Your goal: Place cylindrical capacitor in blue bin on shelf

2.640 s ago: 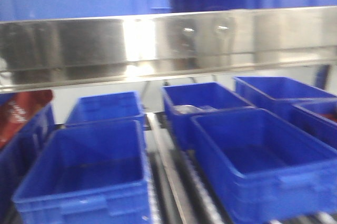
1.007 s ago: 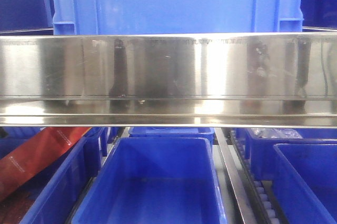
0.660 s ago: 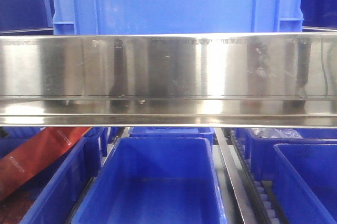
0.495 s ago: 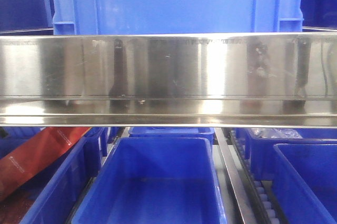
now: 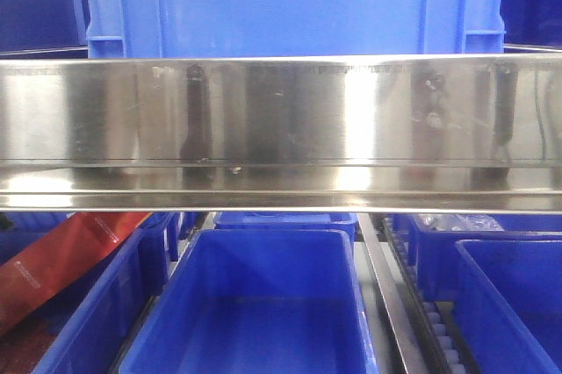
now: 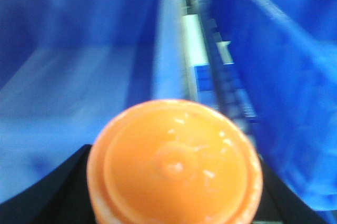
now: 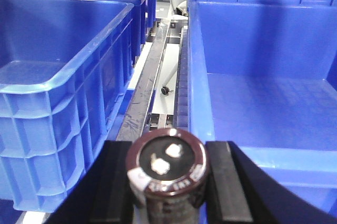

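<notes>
**Front view.** At far left is a red packet [image 5: 61, 260]. The broad, mirror-bright steel rail of the shelf [image 5: 281, 128] crosses the frame. A pale blue crate [image 5: 290, 5] stands above it and an open lower bin [image 5: 255, 304] sits below. Neither arm shows here.

**Left wrist view.** The left pincer [image 6: 174, 208] carries an orange disc [image 6: 174, 163], which is glossy and round with a raised centre. The picture is blurred, so the clamped grip is a judgement.

**Right wrist view, left to right.**
- A ribbed left bin [image 7: 63, 77] of hard plastic.
- A dull metal runner [image 7: 150, 87].
- The right pincer [image 7: 167, 182], its black fingers [image 7: 118, 182] clamped on the capacitor [image 7: 167, 169].
- The right bin [image 7: 263, 24], smooth-walled with a finely textured floor.

The capacitor is a short cylinder in a dark brown sleeve, with two silvery terminals on its top face. Its long axis points toward the camera, so it is seen end-on. It appears to hang just left of the right bin's near rim, over the gap between the bins, and the open floor lies ahead and to the right. The right arm bears it. The coming move is probably a short carry rightward over that rim.
</notes>
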You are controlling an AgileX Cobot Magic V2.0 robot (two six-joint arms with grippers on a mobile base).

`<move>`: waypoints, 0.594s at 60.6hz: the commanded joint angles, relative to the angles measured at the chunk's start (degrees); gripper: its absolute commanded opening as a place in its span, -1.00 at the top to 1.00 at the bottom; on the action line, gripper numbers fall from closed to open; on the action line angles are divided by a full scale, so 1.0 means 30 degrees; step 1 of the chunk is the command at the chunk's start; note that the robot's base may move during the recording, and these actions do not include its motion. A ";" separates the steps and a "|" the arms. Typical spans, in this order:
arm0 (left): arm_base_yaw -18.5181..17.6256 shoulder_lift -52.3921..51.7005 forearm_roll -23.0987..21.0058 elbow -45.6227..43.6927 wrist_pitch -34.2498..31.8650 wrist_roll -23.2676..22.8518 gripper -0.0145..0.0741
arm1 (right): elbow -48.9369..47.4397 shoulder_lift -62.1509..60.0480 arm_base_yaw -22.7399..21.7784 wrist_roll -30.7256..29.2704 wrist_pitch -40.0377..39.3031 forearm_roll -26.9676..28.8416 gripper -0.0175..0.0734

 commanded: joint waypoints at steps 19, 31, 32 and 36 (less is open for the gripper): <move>-0.5842 0.7599 0.0182 -0.9054 -0.0436 -0.0040 0.92 | -0.0140 -0.0003 0.0021 -0.0084 -0.0473 -0.0072 0.69; -0.7197 1.2328 -0.0342 -1.4352 -0.0022 -0.0040 0.92 | -0.0140 -0.0003 0.0021 -0.0084 -0.0473 -0.0072 0.69; -0.7268 1.2667 -0.0342 -1.4651 0.0078 -0.0040 0.92 | -0.0140 -0.0003 0.0021 -0.0084 -0.0473 -0.0072 0.69; -0.7468 1.4254 -0.0342 -1.5941 0.0208 -0.0040 0.92 | -0.0140 -0.0003 0.0021 -0.0084 -0.0473 -0.0072 0.69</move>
